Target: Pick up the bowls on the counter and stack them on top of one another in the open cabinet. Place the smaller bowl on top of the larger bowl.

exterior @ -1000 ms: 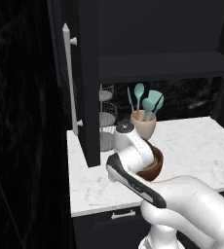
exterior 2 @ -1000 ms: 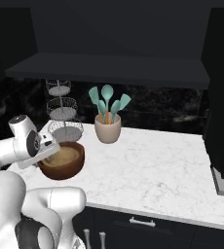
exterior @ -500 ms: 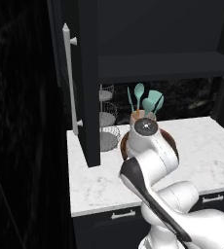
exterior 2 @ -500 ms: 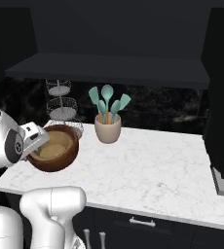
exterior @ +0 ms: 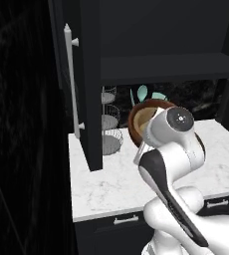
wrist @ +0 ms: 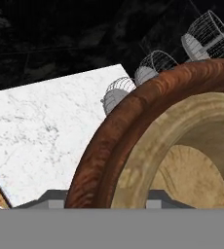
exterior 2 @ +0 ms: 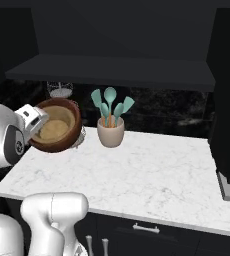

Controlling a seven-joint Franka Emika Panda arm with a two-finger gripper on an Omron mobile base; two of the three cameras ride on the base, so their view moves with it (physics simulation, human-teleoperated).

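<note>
Larger bowl (exterior 2: pixel 56 125) airborne at left of right base view, tilted, mouth toward camera, tan smaller bowl (exterior 2: pixel 51 131) apparently nested inside. Gripper (exterior 2: pixel 36 120) at bowl rim, jaws presumably clamped on it; grip itself hidden. Best practice, by judgement: level bowl before lifting toward open cabinet (exterior: pixel 161 67) shelf, clear shelf edge. Arm folded, elbow low, hand over counter (exterior 2: pixel 152 170).
</note>
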